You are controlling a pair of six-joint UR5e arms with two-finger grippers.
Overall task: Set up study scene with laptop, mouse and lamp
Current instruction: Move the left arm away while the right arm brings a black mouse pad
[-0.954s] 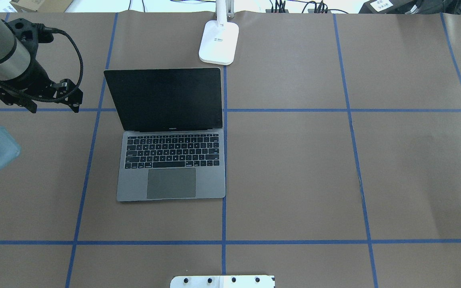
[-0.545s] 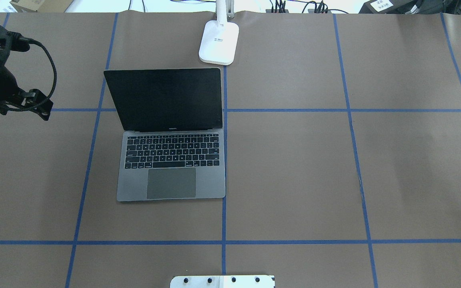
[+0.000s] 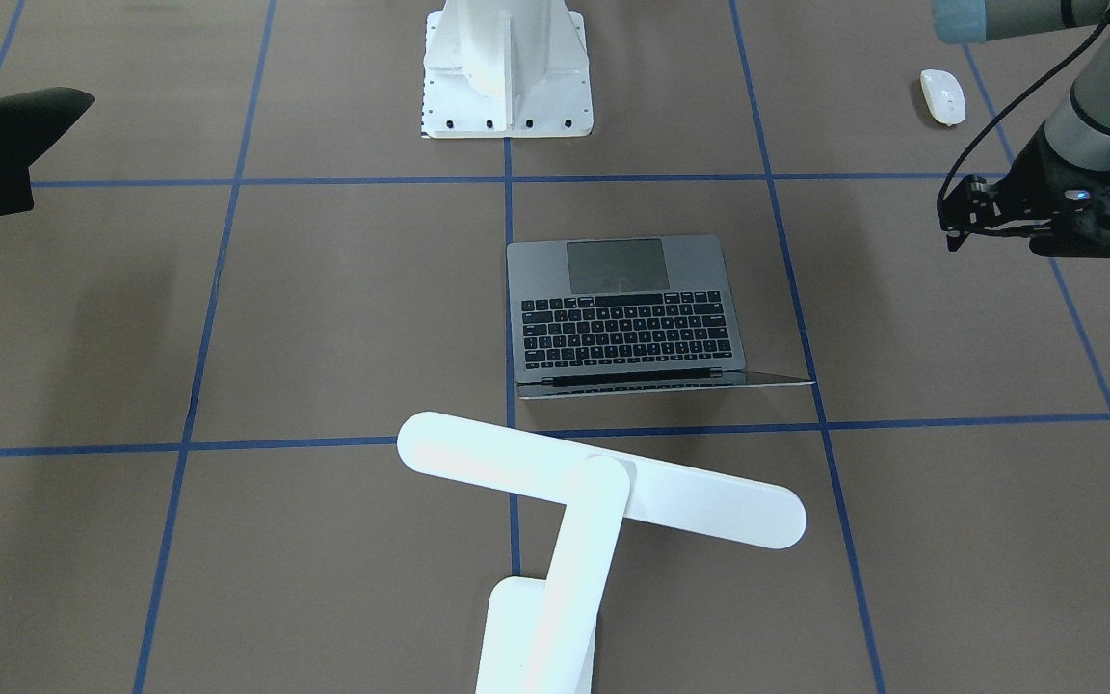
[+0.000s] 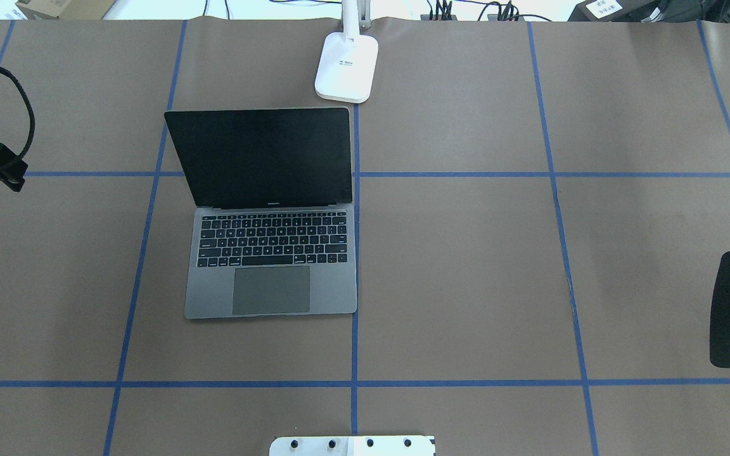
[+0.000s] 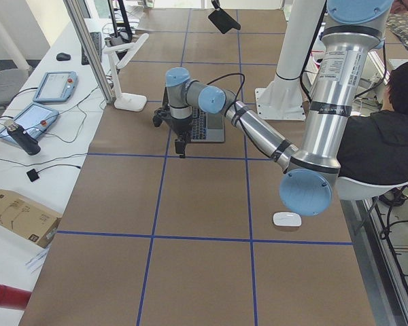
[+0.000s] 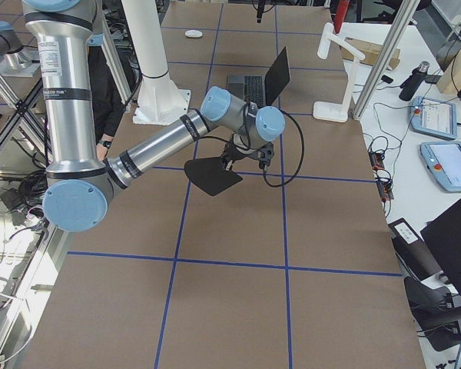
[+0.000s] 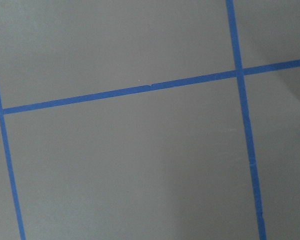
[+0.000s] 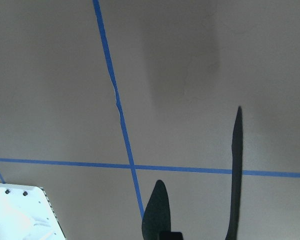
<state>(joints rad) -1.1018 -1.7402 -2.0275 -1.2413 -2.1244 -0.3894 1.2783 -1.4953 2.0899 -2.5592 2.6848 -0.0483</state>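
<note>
One table (image 4: pixel 466 266) fills the work area, covered in brown paper and marked off into large cells by blue tape. White side benches run along its far edge, carrying handheld control tablets (image 5: pixel 53 85), cables and a cardboard box (image 5: pixel 19 214). A person (image 5: pixel 381 149) sits at the robot's side. The white bolted pedestal (image 3: pixel 507 67) stands at the robot's edge of the table.

The lamp (image 3: pixel 603 482) has its base at the far edge on the central tape line, just beyond the laptop lid, with its bar head lying crosswise above the table. The laptop (image 4: pixel 270 253) lies open with a dark screen, its right edge along the same central line.

The left gripper (image 5: pixel 180 151) hangs above the table, out to the laptop's left, fingers pointing down; the claw is spread wide. The right gripper (image 6: pixel 242 157) is well to the laptop's right. A black mat (image 6: pixel 213 175) hangs under it, clear of the paper, but the grip itself cannot be made out.

The mouse (image 3: pixel 942 96) rests on the table near the robot's edge on its left side, well apart from the laptop.
</note>
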